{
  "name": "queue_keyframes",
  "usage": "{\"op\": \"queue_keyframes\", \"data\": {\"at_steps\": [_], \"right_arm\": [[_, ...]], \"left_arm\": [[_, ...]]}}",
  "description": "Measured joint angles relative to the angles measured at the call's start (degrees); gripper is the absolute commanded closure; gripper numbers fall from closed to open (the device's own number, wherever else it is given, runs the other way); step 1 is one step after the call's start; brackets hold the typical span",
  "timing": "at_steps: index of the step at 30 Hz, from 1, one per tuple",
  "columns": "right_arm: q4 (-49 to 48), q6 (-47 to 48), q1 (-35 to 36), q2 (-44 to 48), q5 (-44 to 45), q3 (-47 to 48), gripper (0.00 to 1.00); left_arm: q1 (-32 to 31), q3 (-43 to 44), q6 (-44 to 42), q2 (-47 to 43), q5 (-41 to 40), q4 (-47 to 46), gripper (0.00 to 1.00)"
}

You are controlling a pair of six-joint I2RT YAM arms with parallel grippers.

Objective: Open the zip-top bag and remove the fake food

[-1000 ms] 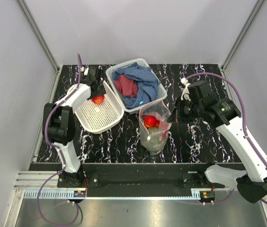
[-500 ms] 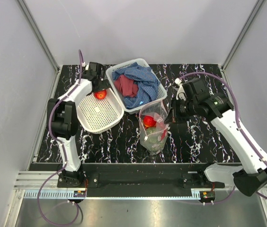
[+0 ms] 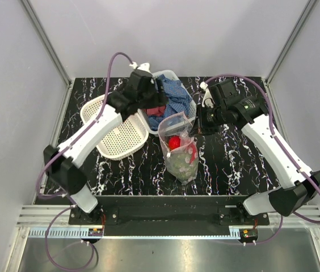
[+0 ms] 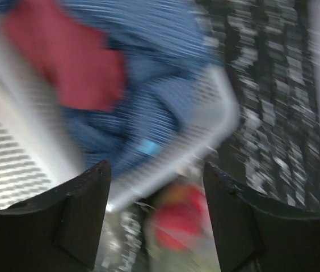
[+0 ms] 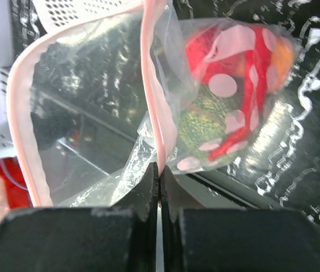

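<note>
Above the cloths, left hand gapes empty; right hand pinches zip-top bag.

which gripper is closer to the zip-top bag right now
Right. The right gripper is clamped on the zip-top bag rim; the left gripper hangs open over the cloth basket, beside the bag.

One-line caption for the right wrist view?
Right hand pinches the pink rim of the zip-top bag; fake food sits inside.
</note>
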State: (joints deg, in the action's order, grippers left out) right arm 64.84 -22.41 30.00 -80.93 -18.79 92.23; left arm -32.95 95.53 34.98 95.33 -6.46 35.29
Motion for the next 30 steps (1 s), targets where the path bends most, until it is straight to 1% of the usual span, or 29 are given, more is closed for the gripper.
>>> {"op": "queue_keyframes", "data": {"at_steps": [2, 3, 4, 5, 6, 8, 10, 12, 15, 17, 20, 22, 23, 24, 30], "right_arm": [[-2.38, -1.01, 0.0, 0.5, -0.92, -1.75, 1.0], [-3.17, -1.62, 0.0, 0.66, -1.44, -2.67, 1.0], [-3.93, -2.51, 0.0, 0.87, -1.95, -3.78, 1.0], [-4.26, -3.08, 0.0, 1.01, -2.21, -4.39, 1.0], [-5.11, -3.87, 0.0, 1.33, -2.75, -5.4, 1.0], [-6.34, -5.46, 0.0, 2.47, -3.48, -7.61, 1.0], [-6.91, -6.82, 0.0, 3.74, -3.78, -9.07, 1.0], [-7.02, -7.61, 0.0, 4.83, -4.15, -9.68, 1.0], [-7.41, -8.74, 0.0, 6.27, -4.76, -9.7, 1.0], [-7.61, -9.44, 0.0, 6.99, -4.94, -9.31, 1.0], [-7.8, -10.62, 0.0, 7.58, -5.29, -8.11, 1.0], [-8.04, -11.72, 0.0, 7.8, -6.03, -7.48, 1.0], [-8.13, -12.28, 0.0, 7.98, -6.32, -7.37, 1.0], [-8.17, -12.9, 0.0, 8.13, -6.43, -7.37, 1.0], [-8.68, -18.01, 0.0, 11.02, -6.01, -8.39, 1.0]], "left_arm": [[-6.51, 0.48, -0.11, -4.74, 0.0, -0.11, 0.44], [-9.05, 0.48, -0.13, -6.97, -0.04, -0.15, 0.5], [-12.41, 0.46, 0.07, -10.1, -0.15, -0.02, 0.52], [-14.4, 0.46, 0.68, -12.39, -0.13, 0.09, 0.54], [-15.91, 0.39, 1.18, -14.62, -0.2, 0.24, 0.57], [-17.2, -0.66, 2.84, -18.18, -0.63, 0.2, 0.59], [-17.81, -1.9, 4.44, -19.65, -1.01, 1.38, 0.62], [-18.43, -1.99, 5.86, -19.02, -1.53, 3.04, 0.64], [-19.76, -1.97, 7.58, -14.43, -1.81, 6.03, 0.68], [-20.63, -1.99, 8.28, -10.93, -1.84, 8.26, 0.73], [-21.92, -1.99, 9.03, -7.63, -2.93, 11.26, 0.78], [-22.91, -1.99, 9.33, -7.02, -4.35, 12.83, 0.8], [-23.47, -1.99, 9.62, -6.97, -5.11, 13.51, 0.85], [-24.02, -1.95, 9.97, -6.97, -5.97, 14.03, 0.86], [-26.77, -1.95, 13.18, -6.49, -9.33, 15.85, 0.88]]}}
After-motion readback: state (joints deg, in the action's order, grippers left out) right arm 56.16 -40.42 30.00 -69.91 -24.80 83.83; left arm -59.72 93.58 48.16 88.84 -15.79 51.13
